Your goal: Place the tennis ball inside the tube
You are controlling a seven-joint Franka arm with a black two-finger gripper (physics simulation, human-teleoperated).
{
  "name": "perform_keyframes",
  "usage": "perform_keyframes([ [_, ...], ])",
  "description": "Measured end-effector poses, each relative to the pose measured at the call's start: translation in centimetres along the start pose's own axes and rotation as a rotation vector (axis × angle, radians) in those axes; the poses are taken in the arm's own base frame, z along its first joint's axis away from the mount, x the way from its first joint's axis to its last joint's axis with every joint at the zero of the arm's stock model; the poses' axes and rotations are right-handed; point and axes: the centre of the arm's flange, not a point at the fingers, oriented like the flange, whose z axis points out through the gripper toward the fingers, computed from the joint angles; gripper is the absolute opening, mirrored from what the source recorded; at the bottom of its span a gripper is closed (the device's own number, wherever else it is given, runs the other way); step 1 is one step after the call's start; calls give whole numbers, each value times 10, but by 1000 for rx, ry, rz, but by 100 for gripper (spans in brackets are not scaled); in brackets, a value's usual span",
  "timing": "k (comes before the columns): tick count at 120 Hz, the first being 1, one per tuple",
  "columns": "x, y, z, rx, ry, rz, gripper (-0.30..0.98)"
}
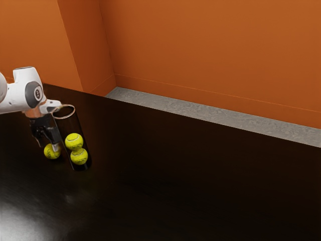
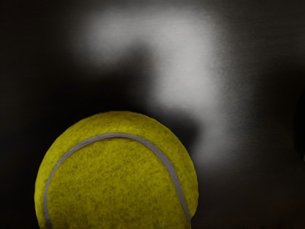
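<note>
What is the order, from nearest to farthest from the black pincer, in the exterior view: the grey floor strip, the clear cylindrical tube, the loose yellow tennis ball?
1. Loose yellow tennis ball, at the tips of the black pincer.
2. Clear cylindrical tube, just toward the exterior view's right.
3. Grey floor strip, beyond the dark table.

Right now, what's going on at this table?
My open gripper is down at a loose tennis ball, one finger on either side, no grip on it that I can make out. The ball is outside the clear tube, beside it. Two other balls are in the tube, one above the other. The loose one still needs to go in.
</note>
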Motion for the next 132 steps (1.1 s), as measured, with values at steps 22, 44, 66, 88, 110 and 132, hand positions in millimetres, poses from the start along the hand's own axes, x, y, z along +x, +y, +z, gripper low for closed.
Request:
perform_keyframes([
  [22,0,1,16,-27,-9,-17,69],
  [44,5,-4,33,-61,-2,-26,69],
  [66,13,-1,37,-72,9,-12,69],
  [88,17,2,43,-74,9,0,64],
  [110,20,2,34,-62,23,8,50],
  [132,21,2,29,-54,30,11,42],
])
